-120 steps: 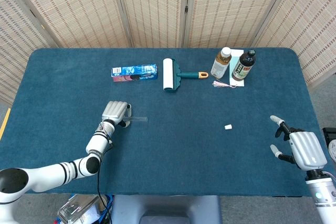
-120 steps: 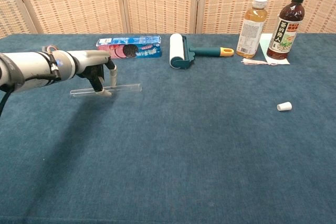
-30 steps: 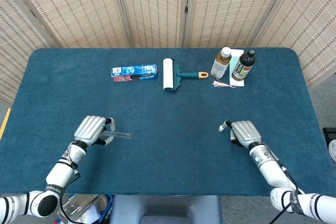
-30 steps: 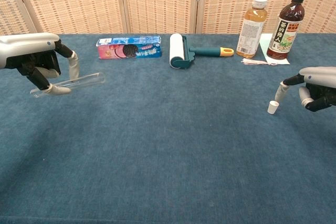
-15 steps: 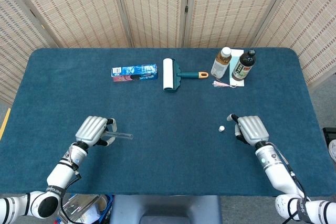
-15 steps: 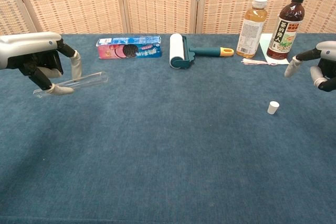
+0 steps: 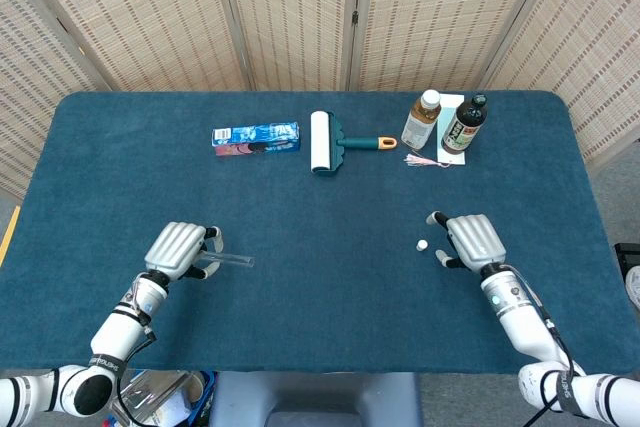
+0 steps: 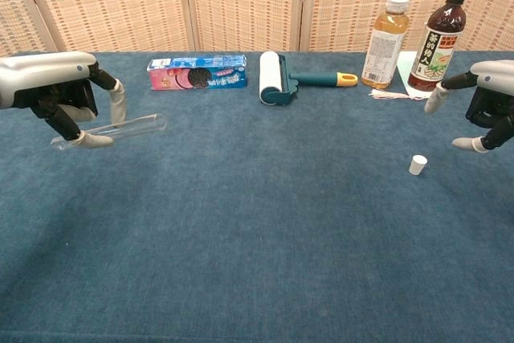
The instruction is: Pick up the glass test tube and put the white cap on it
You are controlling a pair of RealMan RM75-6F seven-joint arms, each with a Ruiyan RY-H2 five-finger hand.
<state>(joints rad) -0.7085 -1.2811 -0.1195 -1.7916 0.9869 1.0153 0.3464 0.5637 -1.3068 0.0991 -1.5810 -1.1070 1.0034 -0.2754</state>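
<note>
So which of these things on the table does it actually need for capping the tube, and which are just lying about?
Needed for the job:
- glass test tube, held off the table by the left hand
- white cap, standing on the cloth, with the open right hand beside it, not touching

Just lying about:
- lint roller
- biscuit box
- two drink bottles
</note>
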